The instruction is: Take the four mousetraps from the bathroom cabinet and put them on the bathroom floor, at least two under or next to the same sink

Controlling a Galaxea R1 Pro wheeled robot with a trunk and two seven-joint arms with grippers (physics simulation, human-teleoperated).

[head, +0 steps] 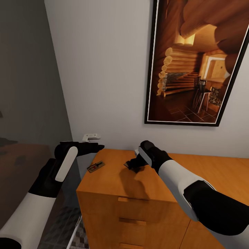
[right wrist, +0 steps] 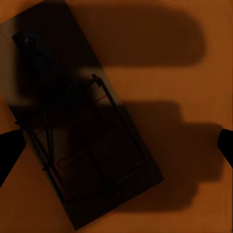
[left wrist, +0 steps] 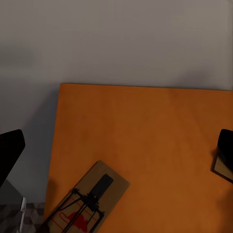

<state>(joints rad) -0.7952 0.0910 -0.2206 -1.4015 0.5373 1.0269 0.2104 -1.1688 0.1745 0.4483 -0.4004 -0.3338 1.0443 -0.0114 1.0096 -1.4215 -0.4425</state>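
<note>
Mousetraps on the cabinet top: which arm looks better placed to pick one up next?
Probably the right. The right gripper hangs open directly over a mousetrap on the cabinet. The left gripper sits off the cabinet's edge, short of the other mousetrap.

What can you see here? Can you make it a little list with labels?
Place: top of the cabinet, against a white wall
Mousetraps seen: one mousetrap lying flat near the cabinet's left edge; a second one under the right gripper
Left gripper: open, hovering beyond the left edge
Right gripper: open, right above the second trap
On the wall: framed picture
</note>
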